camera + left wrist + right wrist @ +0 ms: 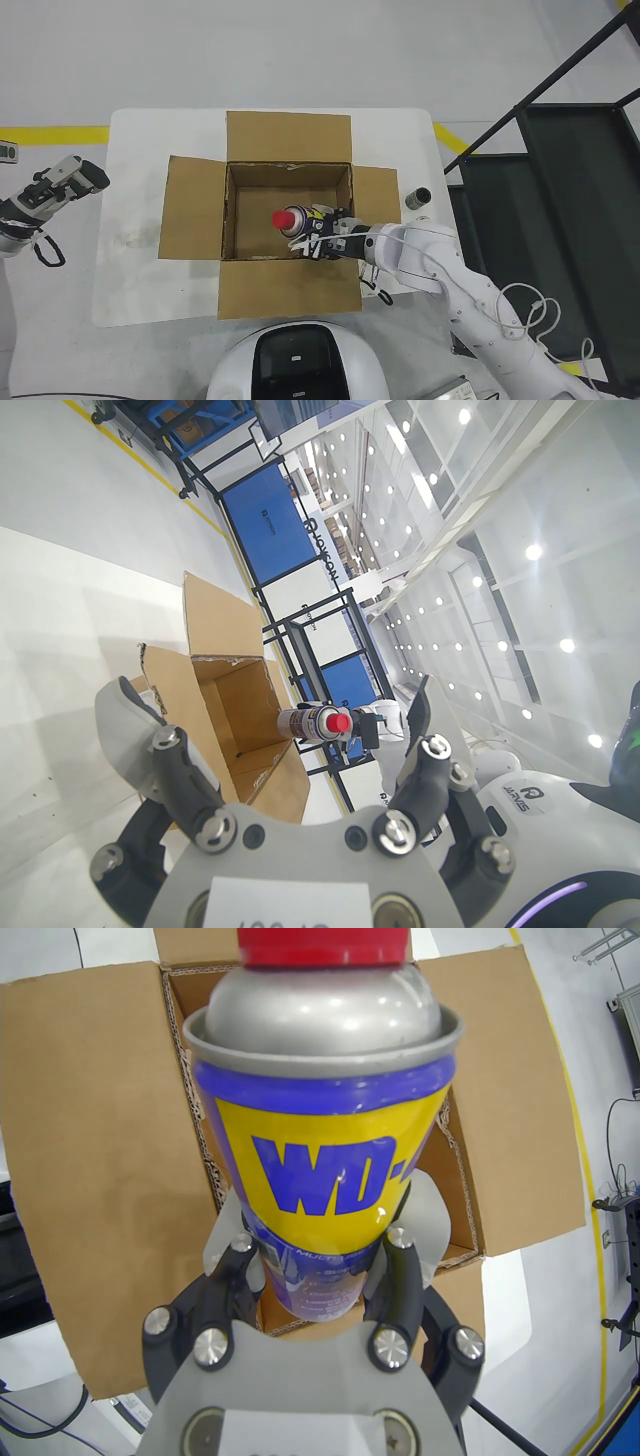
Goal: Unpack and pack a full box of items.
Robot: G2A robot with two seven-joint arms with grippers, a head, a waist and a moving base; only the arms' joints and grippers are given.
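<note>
Right tool (325, 1238): clamped on a spray can (325, 1128), fingers (402, 1268) pressing either side of the lower body, close to the base. Most of the can's length and the red cap (285, 218) stick out beyond the grip.

Can sits tipped well over, cap pointing toward the robot's left. It hangs over the open box (228, 215), toward the near right corner. From the left wrist view it looks to be about rim height or above; contact with the cardboard cannot be confirmed.

Box stands mid-worktop (140, 160) with all four flaps (290, 135) folded outward. The part of its floor that shows looks bare. A small dark cylinder (417, 198) stands on the worktop just beyond the right flap.

Left tool (65, 180): fingers apart, holding nothing, parked off the left edge of the worktop, well apart from the box.

Judgement: whether the can is coming out or going in cannot be told from this moment alone. Either way, a grip this near the base leaves a long overhang, so the can may pivot between the pads. Slow, steady travel is advised. The cap should stay clear of the near wall and the right flap. The can is better set down on a flat spot before the grip loosens, since its round side will roll.
</note>
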